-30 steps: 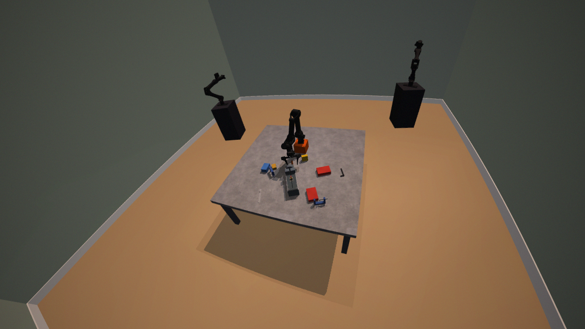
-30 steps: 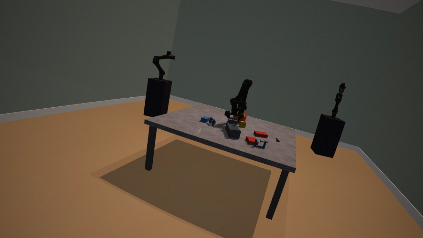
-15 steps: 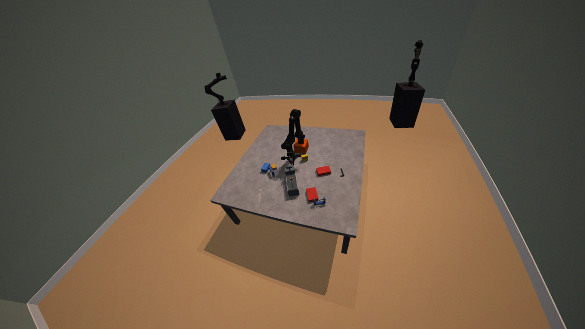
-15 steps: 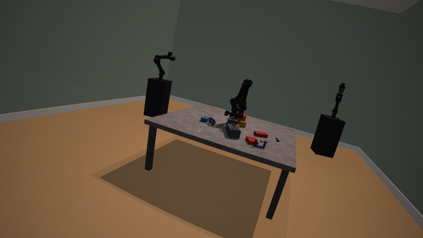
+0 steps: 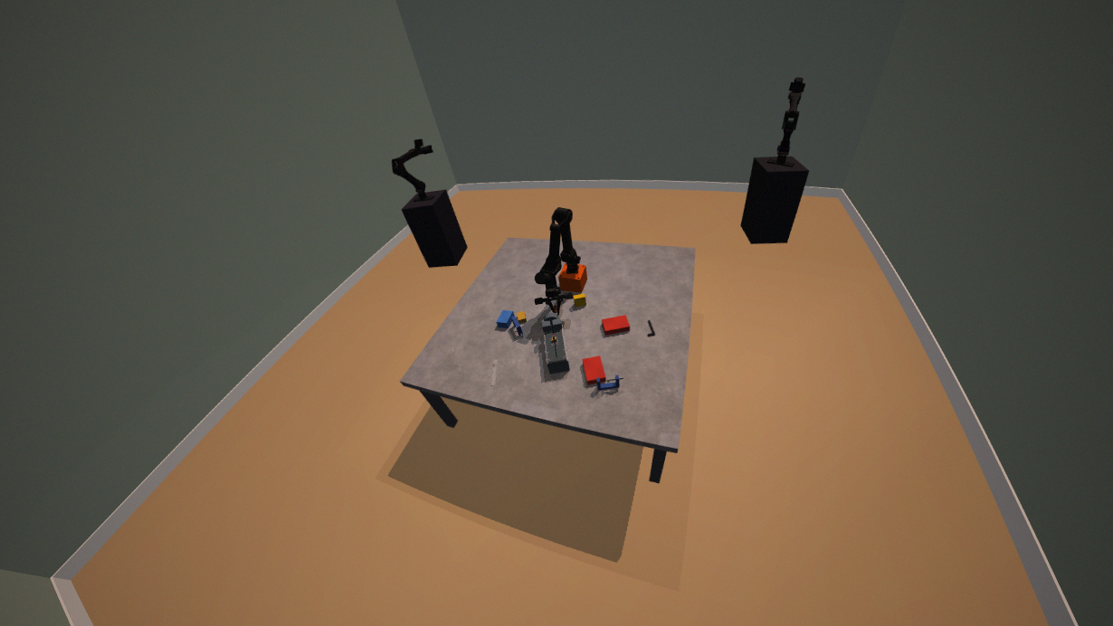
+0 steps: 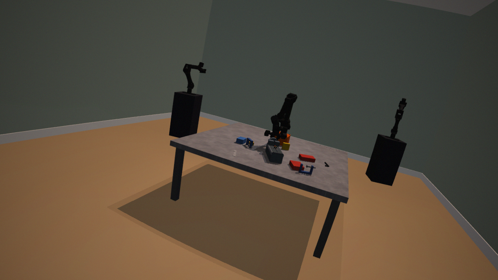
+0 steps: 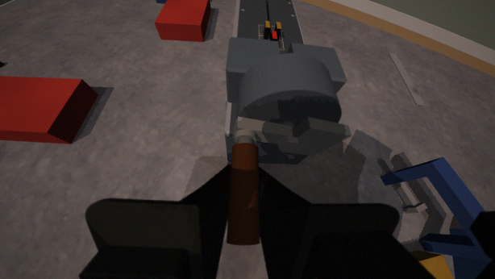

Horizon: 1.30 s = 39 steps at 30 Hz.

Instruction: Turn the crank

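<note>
A: Top view, first entry?
B: One bench, grey. Upon it, one grey slide machine, standing in front of the black arm.
A: Accessories?
B: Two red blocks, the nearer to the arm and the farther, both apart from the machine.
A: Exterior view?
B: One blue block, on the machine's other side from the red pair. Jaws at the crank end; fine detail too small to tell.
A: Wrist view?
B: One brown crank handle, gripped between the jaws. One red pointer, beside two brass zero marks.
A: Exactly level?
B: Cannot tell; handle not released.
</note>
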Each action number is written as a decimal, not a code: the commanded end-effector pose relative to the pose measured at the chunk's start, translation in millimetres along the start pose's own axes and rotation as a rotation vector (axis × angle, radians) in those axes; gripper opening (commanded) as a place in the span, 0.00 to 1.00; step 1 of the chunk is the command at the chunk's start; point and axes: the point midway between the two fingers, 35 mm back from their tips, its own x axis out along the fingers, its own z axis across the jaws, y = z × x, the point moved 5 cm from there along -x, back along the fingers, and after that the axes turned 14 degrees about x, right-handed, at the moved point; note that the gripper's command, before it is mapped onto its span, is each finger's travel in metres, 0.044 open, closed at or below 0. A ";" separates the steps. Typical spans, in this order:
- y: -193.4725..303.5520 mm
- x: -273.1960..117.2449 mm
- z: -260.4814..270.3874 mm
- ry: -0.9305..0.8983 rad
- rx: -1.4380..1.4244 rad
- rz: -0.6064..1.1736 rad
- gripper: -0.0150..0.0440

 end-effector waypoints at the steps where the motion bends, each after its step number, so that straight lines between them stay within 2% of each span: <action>1: -3.7 -3.9 -0.1 0.001 0.002 -0.005 0.25; 39: -25.6 -19.3 -22.9 0.003 -0.001 -0.006 0.25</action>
